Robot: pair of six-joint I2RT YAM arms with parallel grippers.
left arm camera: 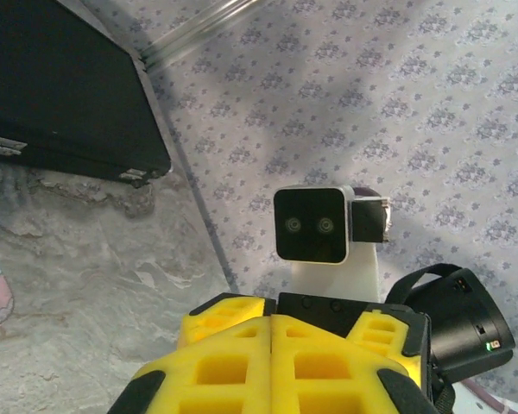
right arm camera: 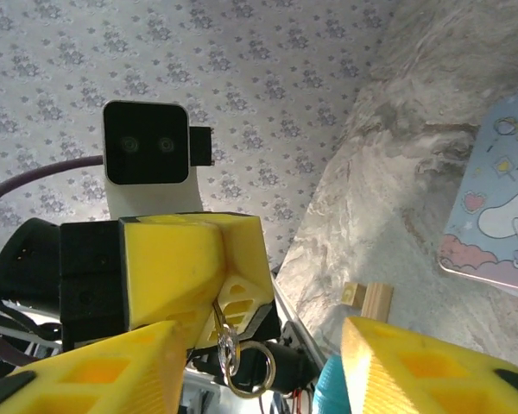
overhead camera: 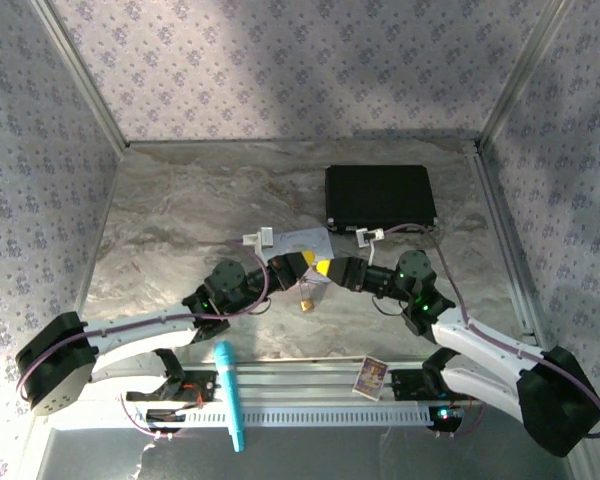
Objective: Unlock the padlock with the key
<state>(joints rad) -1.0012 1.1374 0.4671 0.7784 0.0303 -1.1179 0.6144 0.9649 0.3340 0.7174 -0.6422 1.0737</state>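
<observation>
Presently, the left gripper (left arm camera: 271,323) is clamping the key (right arm camera: 225,343) (its ring (right arm camera: 252,367) is dangling loose) and the right gripper (right arm camera: 259,328) is standing open, so the thin key is risking twisting or slipping before reaching the padlock (overhead camera: 306,303) just beside them.

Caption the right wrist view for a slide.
Left hand, shut, dangles a silvery ring in front of the open right hand.
</observation>
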